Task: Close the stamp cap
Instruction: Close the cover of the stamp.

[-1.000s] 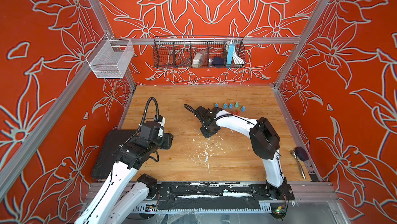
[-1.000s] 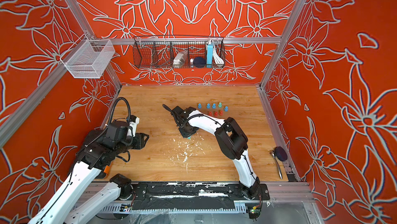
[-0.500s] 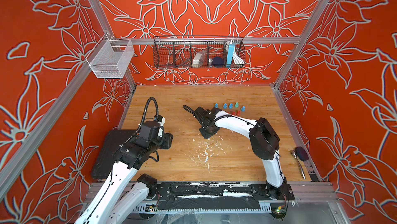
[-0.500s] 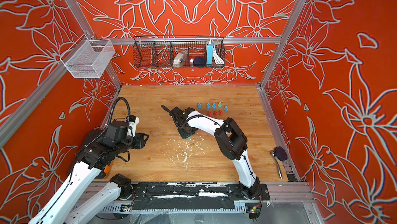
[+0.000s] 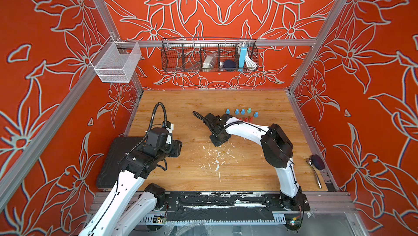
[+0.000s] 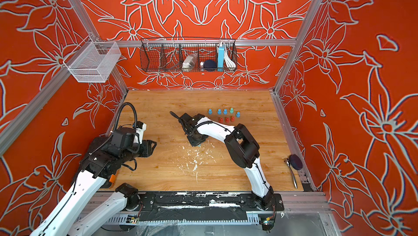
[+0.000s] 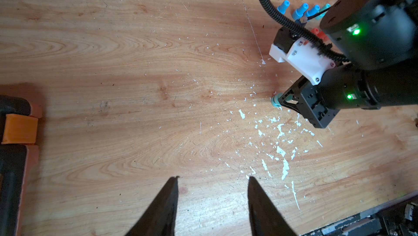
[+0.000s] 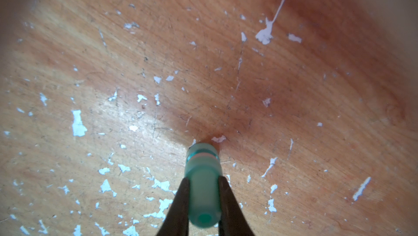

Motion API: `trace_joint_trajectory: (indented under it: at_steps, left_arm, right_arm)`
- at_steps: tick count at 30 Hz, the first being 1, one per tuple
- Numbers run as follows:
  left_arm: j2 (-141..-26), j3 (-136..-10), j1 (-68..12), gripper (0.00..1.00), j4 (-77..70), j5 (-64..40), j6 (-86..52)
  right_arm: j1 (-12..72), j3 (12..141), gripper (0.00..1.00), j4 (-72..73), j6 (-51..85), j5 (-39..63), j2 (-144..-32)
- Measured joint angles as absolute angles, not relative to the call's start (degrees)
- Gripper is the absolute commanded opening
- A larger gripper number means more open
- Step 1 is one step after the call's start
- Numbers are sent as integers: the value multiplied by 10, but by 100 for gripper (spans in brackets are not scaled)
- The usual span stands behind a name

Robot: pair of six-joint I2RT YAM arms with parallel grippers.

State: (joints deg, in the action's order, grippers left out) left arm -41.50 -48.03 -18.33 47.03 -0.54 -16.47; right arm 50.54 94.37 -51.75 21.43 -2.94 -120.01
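Right hand (image 8: 203,179): closed tight on the barrel of the teal stamp (image 8: 202,171), one finger on each side, pointing it down at the worktop (image 5: 203,101).
Teal stamp: near the row of small stamps (image 5: 242,111), on the robot's side of that row. Its far end touches the wood among white flecks (image 7: 280,151).
Cap (image 8: 202,150): the short section beyond a pale ring at the stamp's far end looks like the cap. A thin seam shows there, so I judge it to be on but perhaps not fully seated.
Left hand (image 7: 213,177): jaws partly apart and holding nothing. It hovers over bare wood well apart from the row, toward the robot's left.
Step in hand: probably pressing the stamp into its cap against the worktop.
Next move: a straight downward push along the barrel until the seam closes. A tilt could skid the cap sideways or pop it off.
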Motion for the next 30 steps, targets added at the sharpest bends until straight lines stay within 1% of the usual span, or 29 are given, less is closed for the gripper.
trace_joint_trajectory:
  at_steps: [30]
  left_arm:
    - [-413, -480, -183, 50, 470, -6, -165]
  right_arm:
    - [501, 914, 10, -483, 218, -29, -1196]
